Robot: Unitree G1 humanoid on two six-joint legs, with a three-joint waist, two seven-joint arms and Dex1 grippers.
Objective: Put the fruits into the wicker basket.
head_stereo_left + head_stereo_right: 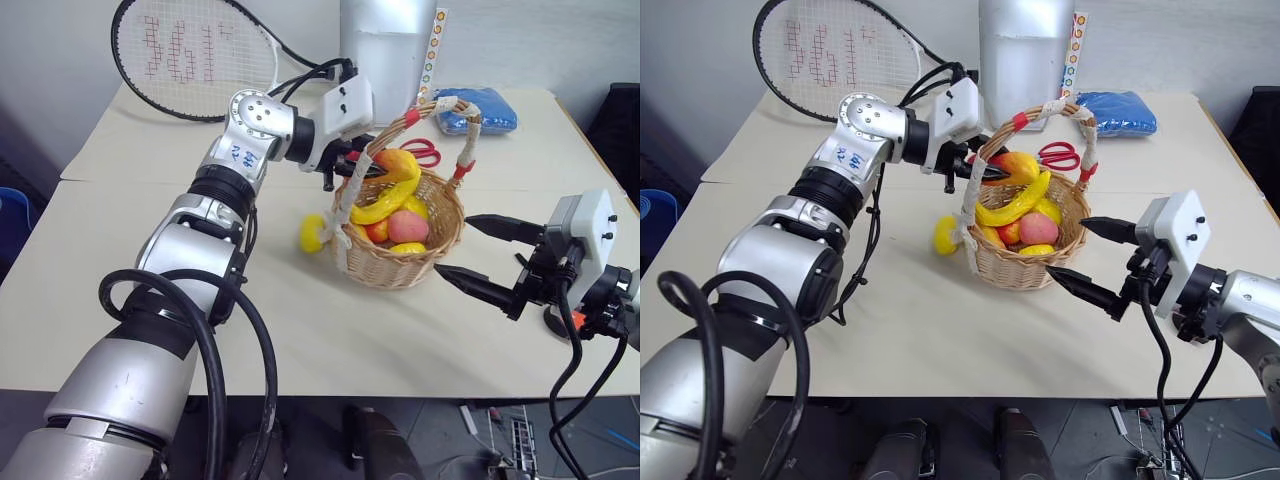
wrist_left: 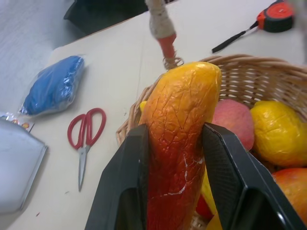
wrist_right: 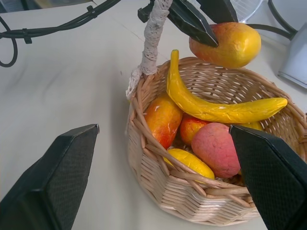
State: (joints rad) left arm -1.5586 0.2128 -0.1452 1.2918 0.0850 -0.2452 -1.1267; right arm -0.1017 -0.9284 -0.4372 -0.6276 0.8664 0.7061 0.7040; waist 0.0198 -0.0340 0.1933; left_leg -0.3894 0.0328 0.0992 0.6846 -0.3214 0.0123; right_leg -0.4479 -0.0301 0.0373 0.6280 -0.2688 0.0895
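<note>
Two grippers frame the wicker basket (image 1: 400,262), which stands near the middle of the pale table (image 1: 150,150); its tall arched handle (image 1: 1080,118) is wrapped in white and red tape. On the robot's left, the left gripper (image 2: 175,143) reaches in under the handle from the basket's left side, its black fingers (image 2: 125,182) clamped on an elongated red-and-yellow mango (image 2: 178,139); the mango hangs above the basket's rim, clear of the fruit below. Inside the basket a curved yellow banana (image 3: 216,108) lies across the top of the pile; under it sit a second red-and-yellow mango (image 3: 162,120), a pink fruit (image 3: 218,146), a small yellow fruit (image 3: 189,162) and a reddish one (image 3: 192,128) half hidden among them. One small yellow lemon (image 1: 312,233) lies on the table just beside the basket's left wall, outside it. On the robot's right, the right gripper (image 1: 478,255) hovers just beside the basket's right wall, fingers spread wide and holding nothing; whether a fingertip touches the wicker I cannot tell. Red-handled scissors (image 2: 85,136) lie on the table behind the basket; a blue bag (image 1: 1118,112) rests farther back, and a racket (image 1: 195,55) sits at the table's far left; a red-and-black tape measure (image 2: 277,8) lies on the table in the left wrist view.
</note>
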